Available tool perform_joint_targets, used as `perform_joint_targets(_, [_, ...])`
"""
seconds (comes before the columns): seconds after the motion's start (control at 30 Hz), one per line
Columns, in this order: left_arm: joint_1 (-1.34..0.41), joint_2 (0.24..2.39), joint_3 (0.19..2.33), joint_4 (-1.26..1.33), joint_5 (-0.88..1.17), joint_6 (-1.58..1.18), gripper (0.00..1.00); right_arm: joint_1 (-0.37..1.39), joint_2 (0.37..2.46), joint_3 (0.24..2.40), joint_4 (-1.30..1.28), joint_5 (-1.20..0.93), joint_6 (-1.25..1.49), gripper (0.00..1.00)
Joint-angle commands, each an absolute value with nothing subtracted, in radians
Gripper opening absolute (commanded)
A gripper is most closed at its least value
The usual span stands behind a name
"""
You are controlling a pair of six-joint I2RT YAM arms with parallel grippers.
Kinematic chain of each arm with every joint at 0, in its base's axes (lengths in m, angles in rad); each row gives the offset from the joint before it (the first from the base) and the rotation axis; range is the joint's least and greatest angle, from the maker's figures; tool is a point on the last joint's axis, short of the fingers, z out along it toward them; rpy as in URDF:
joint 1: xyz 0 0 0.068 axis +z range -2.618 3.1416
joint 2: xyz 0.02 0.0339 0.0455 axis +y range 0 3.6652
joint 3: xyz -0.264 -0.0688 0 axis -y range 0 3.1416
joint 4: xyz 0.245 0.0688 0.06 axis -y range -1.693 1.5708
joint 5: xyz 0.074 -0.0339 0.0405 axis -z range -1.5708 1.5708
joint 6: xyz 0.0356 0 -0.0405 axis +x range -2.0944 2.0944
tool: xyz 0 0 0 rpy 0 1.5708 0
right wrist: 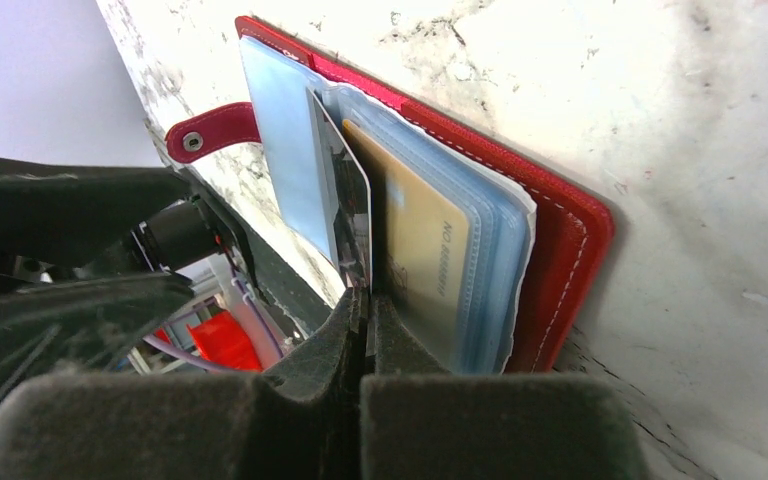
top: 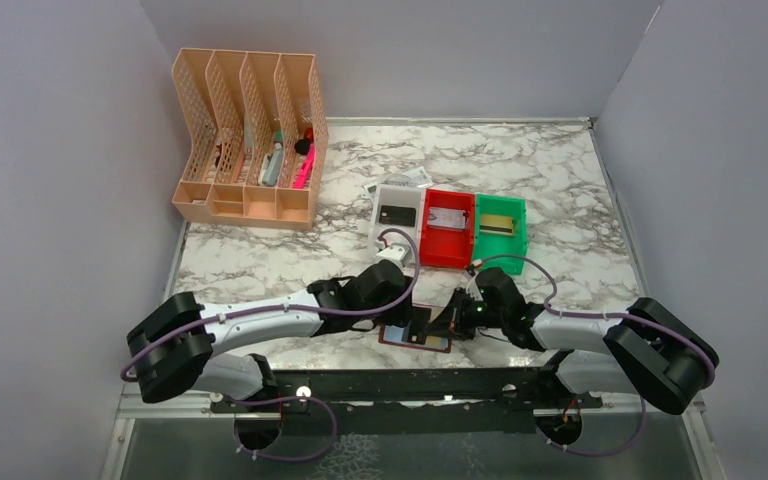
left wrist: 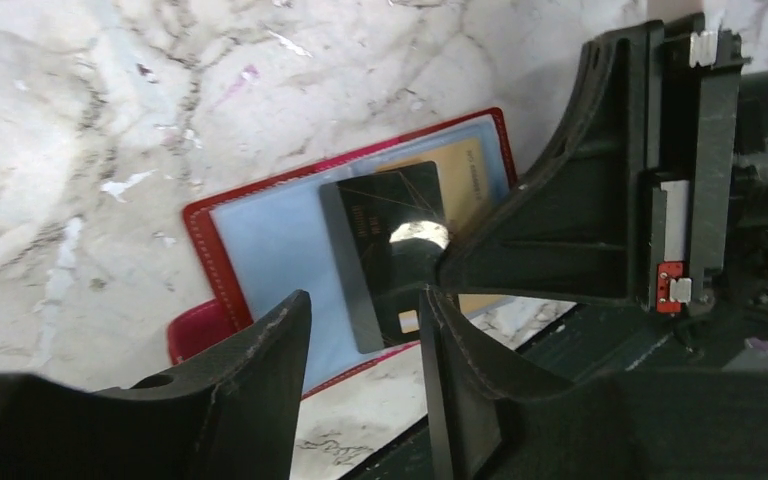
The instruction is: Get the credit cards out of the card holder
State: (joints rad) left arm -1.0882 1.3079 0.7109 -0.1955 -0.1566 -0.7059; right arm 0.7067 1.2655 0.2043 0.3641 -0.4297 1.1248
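The card holder [top: 400,337] lies open near the table's front edge, maroon with bluish clear sleeves [left wrist: 270,240] and a side tab [right wrist: 210,130]. A black credit card [left wrist: 385,240] sticks partly out of a sleeve, and my right gripper [right wrist: 367,295] is shut on its edge [right wrist: 345,200]. A gold card [right wrist: 425,250] sits inside the sleeve behind it [left wrist: 465,175]. My left gripper [left wrist: 365,305] hovers open over the holder's far left part, with nothing between its fingers. In the top view both grippers meet over the holder, left [top: 415,318] and right [top: 452,320].
Three small bins stand behind the holder: white [top: 397,232], red [top: 447,250] and green [top: 500,243], each with a card inside. A white printed tag [top: 402,180] lies behind them. A peach file organizer [top: 250,140] fills the far left corner.
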Motion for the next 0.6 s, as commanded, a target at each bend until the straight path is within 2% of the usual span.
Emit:
perform_joint_targets(0.0, [-1.092, 1.355, 0.657, -0.056, -0.010, -0.730, 0.44, 0.703, 1.265, 0.212, 0.336, -0.393, 1.109, 0.01])
perform_joint_targets(0.13, [-1.092, 1.427, 0.646, -0.051, 0.006, -0.761, 0.28, 0.703, 1.270, 0.215, 0.337, -0.393, 1.109, 0.02])
perform_joint_targets(0.2, [-1.092, 1.448, 0.644, -0.061, -0.004, -0.764, 0.24, 0.703, 1.272, 0.213, 0.343, -0.394, 1.111, 0.02])
perform_joint_targets(0.57, [-1.092, 1.481, 0.615, -0.094, -0.037, -0.759, 0.14, 0.703, 1.309, 0.196, 0.441, -0.408, 1.154, 0.13])
